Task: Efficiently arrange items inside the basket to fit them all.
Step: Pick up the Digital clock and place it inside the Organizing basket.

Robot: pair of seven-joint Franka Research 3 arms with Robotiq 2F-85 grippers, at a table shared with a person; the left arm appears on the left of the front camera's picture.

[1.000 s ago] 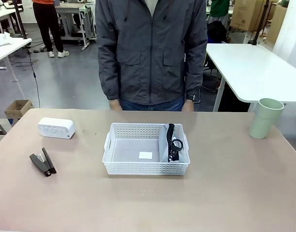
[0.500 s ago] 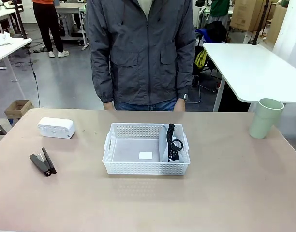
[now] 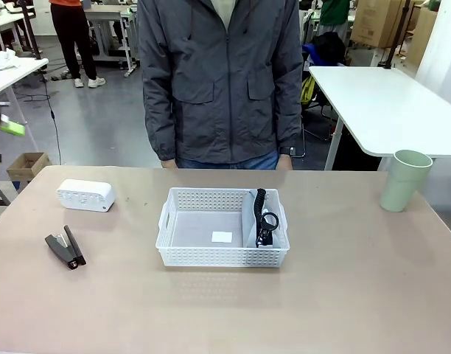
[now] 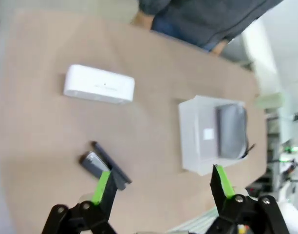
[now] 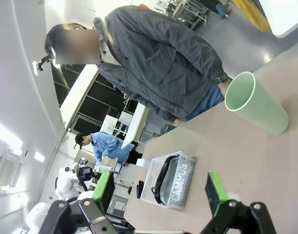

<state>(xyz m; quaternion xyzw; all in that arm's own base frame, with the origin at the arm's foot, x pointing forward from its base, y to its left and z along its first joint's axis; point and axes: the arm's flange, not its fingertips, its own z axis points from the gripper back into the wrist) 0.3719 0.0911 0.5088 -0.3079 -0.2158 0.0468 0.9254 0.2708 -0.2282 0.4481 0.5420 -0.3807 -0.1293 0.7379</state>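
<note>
My left gripper (image 4: 161, 178) and right gripper (image 5: 160, 186) both hang spread wide, holding nothing. The basket (image 3: 222, 257) sits mid-table. The grey pouch (image 3: 252, 219) stands on edge against its three o'clock wall, I'd judge to leave floor free. Outside it lie the white box (image 3: 85, 195) at ten o'clock, the black stapler (image 3: 65, 248) at nine and the pale green cup (image 3: 405, 180) at two.
</note>
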